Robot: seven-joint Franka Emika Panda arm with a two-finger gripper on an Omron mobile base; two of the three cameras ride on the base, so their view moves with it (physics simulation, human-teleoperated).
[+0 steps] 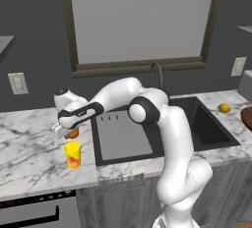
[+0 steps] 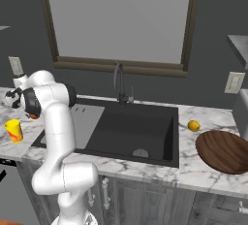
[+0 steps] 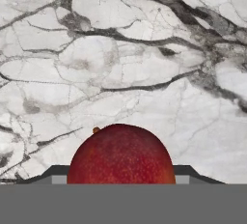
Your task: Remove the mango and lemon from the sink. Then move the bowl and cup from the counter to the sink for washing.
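Jaws of the gripper [image 1: 69,134] grip the mango [image 3: 120,154] over the marble surface [image 1: 29,148], left of the sink [image 1: 197,124]; the cup [image 1: 72,155] stands at its six o'clock.

open marble counter [image 3: 120,49] past mango [image 3: 120,155], cup [image 1: 72,155] close beside (nearer front edge)

A large window [image 1: 142,18] with a dark frame fills the grey wall. Left of the window, lower down, sits a white wall socket [image 1: 18,83]; another socket [image 1: 238,66] sits right of it. Below the window, grey cabinet doors [image 2: 145,202].
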